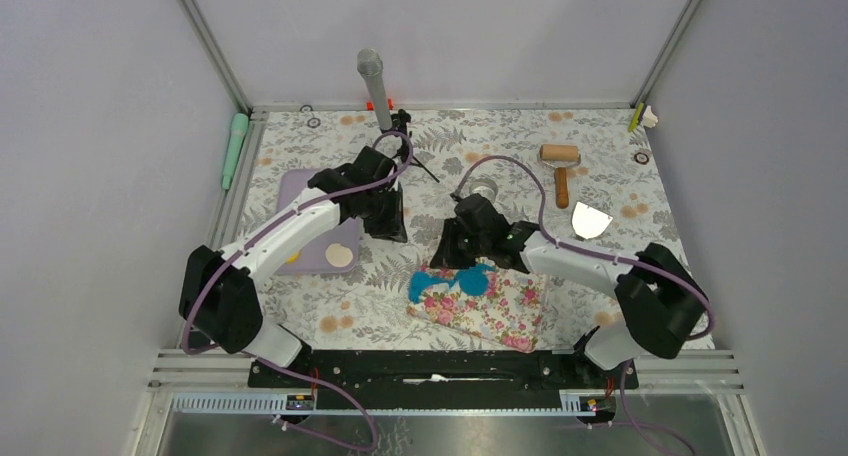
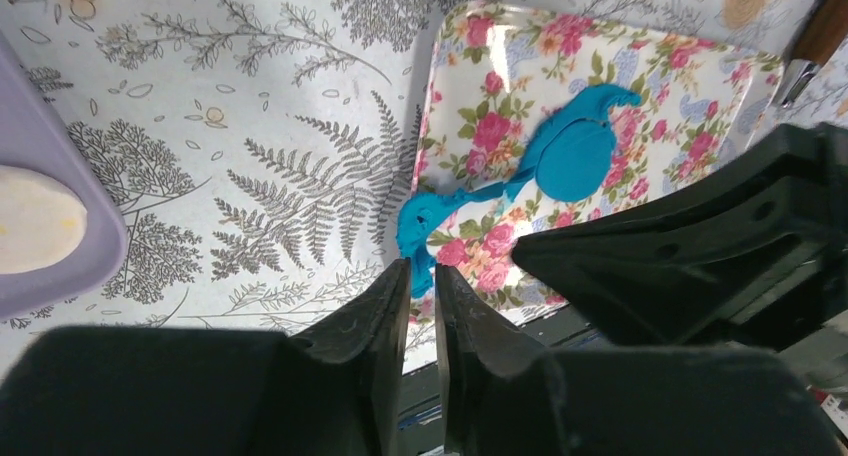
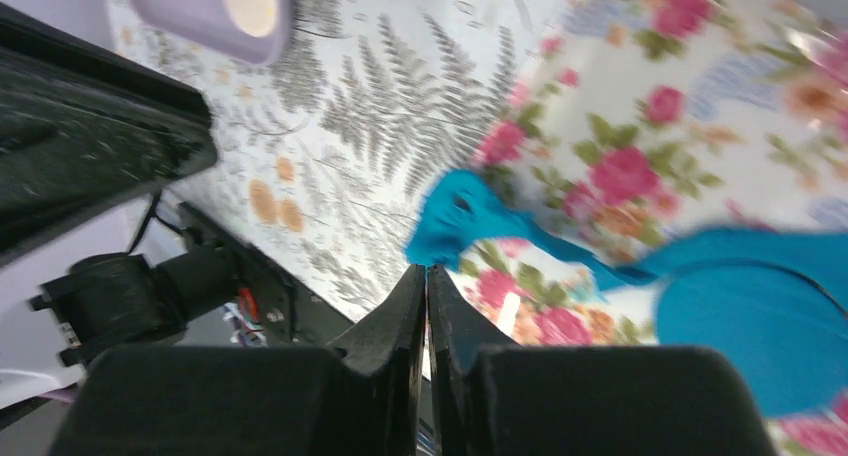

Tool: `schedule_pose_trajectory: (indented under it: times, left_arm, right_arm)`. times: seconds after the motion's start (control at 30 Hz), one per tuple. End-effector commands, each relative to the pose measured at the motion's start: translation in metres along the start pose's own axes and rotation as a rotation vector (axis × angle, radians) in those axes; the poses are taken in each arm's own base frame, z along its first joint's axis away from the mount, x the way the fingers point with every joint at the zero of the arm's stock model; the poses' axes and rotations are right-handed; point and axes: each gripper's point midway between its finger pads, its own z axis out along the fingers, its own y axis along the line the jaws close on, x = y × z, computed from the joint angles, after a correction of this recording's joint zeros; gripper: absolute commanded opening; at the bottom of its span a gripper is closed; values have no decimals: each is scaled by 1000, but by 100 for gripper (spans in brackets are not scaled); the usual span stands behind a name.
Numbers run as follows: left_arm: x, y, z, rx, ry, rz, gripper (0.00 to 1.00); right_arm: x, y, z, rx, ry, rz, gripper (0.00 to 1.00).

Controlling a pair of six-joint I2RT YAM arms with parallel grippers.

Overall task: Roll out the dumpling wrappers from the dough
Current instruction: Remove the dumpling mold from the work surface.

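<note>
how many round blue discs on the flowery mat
1. The blue disc lies on the flowery mat, with a ragged scrap trailing to the mat's edge; more may be hidden.

The left pincer [image 2: 420, 271], jaws slightly parted, hovers high over the bare tabletop, near a blue dough strip [image 2: 420, 221] on the floral mat [image 2: 690, 86]. The strip runs up to a round wrapper [image 2: 575, 156]. A purple tray [image 2: 95, 236] holding a pale disc [image 2: 30, 221] sits left on the fern-print tabletop [image 2: 250, 126].

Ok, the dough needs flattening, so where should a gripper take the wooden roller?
Take the wooden roller by its dark handle, from above, jaws across it: the handle lies flat, pointing at the near side, slimmer than the drum.
</note>
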Motion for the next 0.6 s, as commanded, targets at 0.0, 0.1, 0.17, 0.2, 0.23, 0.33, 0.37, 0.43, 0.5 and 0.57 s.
schedule_pose_trajectory:
  times: [0.0,0.1,0.17,0.2,0.23,0.33,0.37,0.43,0.5,0.57]
  left_arm:
    - [9,-1,-2,10,-7,55,23]
    - [30,-7,10,-18,35,110,24]
    - [40,-21,16,-22,31,178,25]
    - [44,-29,20,-18,16,230,25]
    - [47,-36,26,-11,-7,288,26]
    - [50,-53,37,7,-18,356,30]
    - [48,-57,42,20,-30,368,38]
    - [46,-63,51,36,-47,381,49]
    - [49,-71,58,58,-37,393,53]
    - [52,-78,62,65,-40,415,55]
  right_arm:
    - [-1,-36,-33,136,-62,-19,11]
    - [0,-66,-56,228,-108,1,12]
    - [-5,-90,-72,281,-140,56,14]
    - [-6,-101,-80,298,-153,89,15]
    - [-7,-112,-86,312,-160,120,15]
    - [-12,-129,-104,324,-198,167,16]
    - [-12,-132,-108,332,-202,173,16]
    - [-13,-137,-115,349,-206,186,17]
    - [-12,-138,-119,353,-204,197,17]
    - [-10,-138,-122,350,-207,209,17]
